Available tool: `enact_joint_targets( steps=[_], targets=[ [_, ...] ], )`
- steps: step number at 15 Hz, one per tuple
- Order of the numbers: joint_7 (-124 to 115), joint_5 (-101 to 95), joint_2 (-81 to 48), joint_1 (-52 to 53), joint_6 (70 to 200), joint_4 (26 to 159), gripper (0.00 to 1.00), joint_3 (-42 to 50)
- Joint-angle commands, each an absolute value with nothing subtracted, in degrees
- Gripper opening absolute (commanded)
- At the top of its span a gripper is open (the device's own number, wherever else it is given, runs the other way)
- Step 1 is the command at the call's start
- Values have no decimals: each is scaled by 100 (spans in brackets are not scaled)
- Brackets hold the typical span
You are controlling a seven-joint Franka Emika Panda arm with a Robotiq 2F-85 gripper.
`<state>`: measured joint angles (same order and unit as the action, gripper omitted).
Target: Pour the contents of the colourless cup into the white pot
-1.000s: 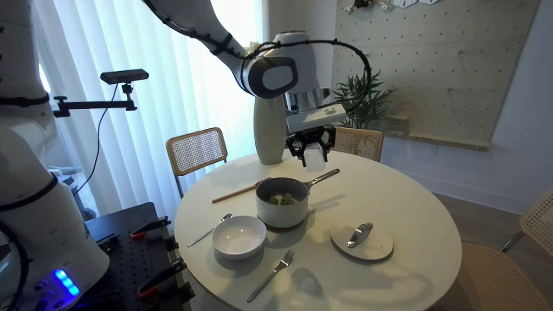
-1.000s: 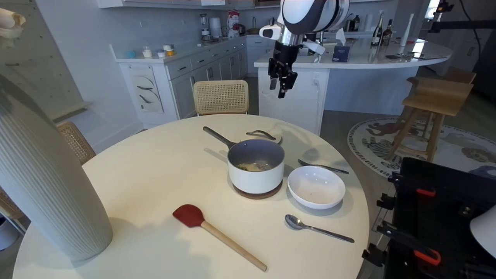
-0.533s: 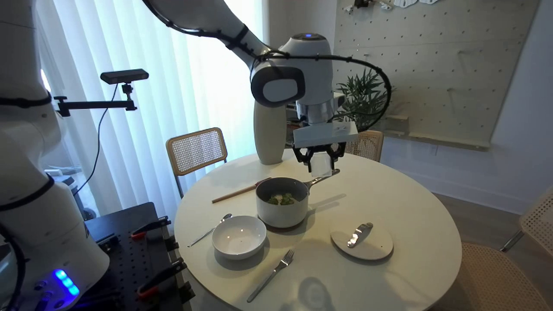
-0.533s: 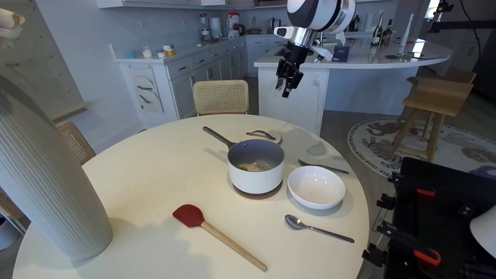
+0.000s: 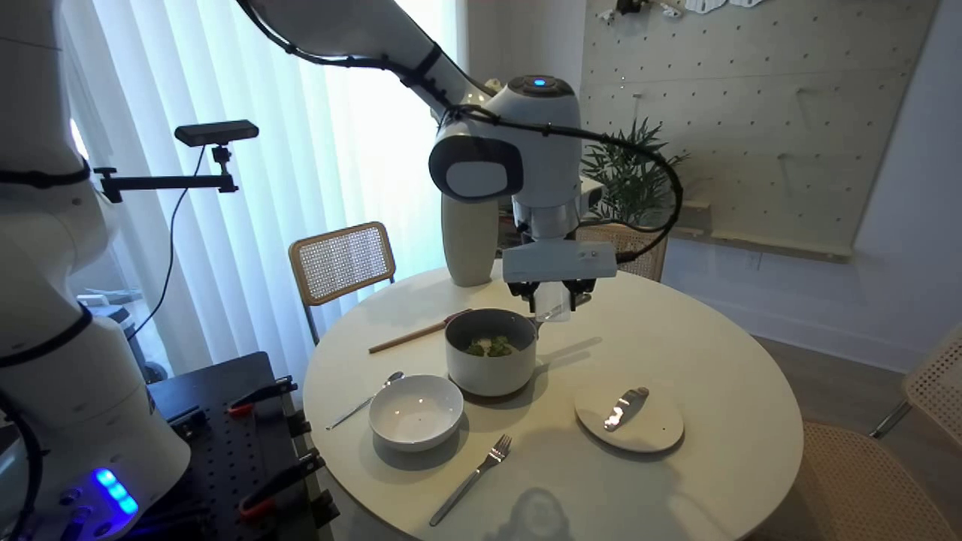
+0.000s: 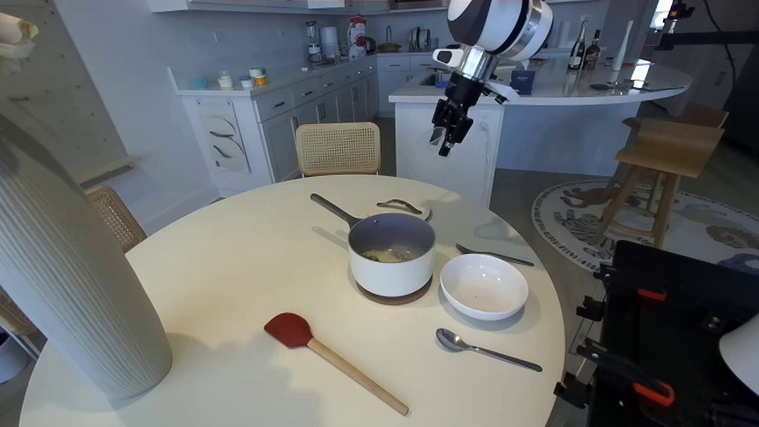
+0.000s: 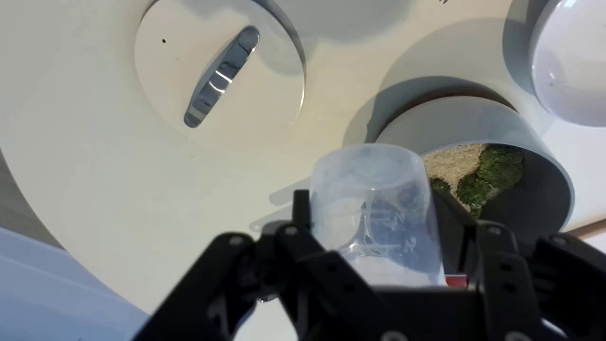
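My gripper [image 5: 552, 299] is pinching the small clear cup [image 7: 369, 166] from 2 sides. The cup is up in the air, off the desk [image 5: 721, 361]. In the wrist view it hides a bit of the white pot [image 6: 391, 281]. I can't tell what is inside the cup. In the pot I see green and tan bits [image 7: 499, 168]. The pot sits on a round brown mat [image 6: 394, 300], and the white bowl [image 6: 484, 281] is just beside it. I also see 1 lid [image 5: 657, 428], 1 fork [image 5: 475, 476], 1 spoon [image 6: 489, 352] and 1 red spatula [image 6: 335, 359] — they all lie on the desk.
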<state>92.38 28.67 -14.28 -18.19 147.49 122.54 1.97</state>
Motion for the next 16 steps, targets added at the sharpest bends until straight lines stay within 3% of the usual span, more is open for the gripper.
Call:
enact_joint_targets(
  steps=[1, 16],
  targets=[
    [9647, 3366, -1334, -1940, 14887, 12563, 39, 108],
    [12764, 7010, -1650, -2149, 15542, 12904, 39, 54]
  ],
)
